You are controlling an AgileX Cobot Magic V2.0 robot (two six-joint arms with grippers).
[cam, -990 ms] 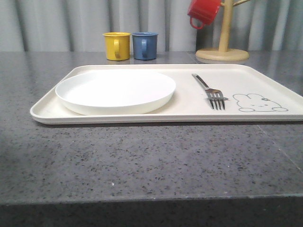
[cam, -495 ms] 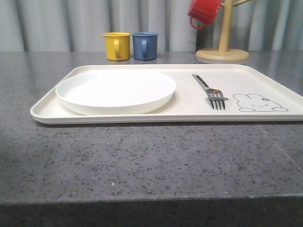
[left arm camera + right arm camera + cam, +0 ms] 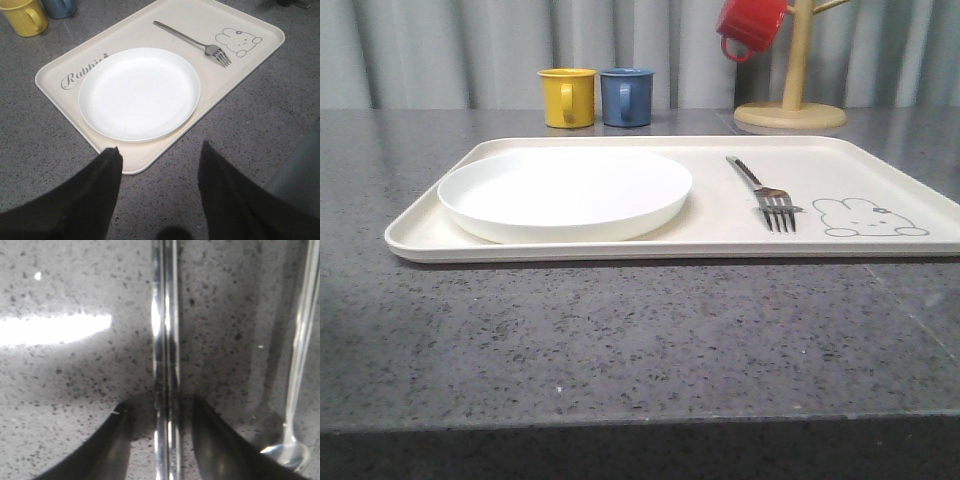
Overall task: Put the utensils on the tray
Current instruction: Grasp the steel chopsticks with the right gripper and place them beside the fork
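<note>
The cream tray (image 3: 880, 150) lies across the grey table with the white plate (image 3: 565, 190) on its left half and the fork (image 3: 765, 192) on its right half, beside the rabbit drawing. In the left wrist view my left gripper (image 3: 159, 152) hangs open over bare table, just off a corner of the tray (image 3: 165, 15), with the plate (image 3: 139, 92) and fork (image 3: 192, 40) beyond it. My right gripper (image 3: 160, 405) is open low over the table, one finger on each side of a long straight silver bar (image 3: 165, 315), with a small gap on both sides. A spoon (image 3: 300, 340) lies alongside.
A yellow mug (image 3: 567, 97) and a blue mug (image 3: 626, 97) stand behind the tray. A wooden mug tree (image 3: 792, 100) at the back right carries a red mug (image 3: 752, 27). The table's front edge runs close to the camera.
</note>
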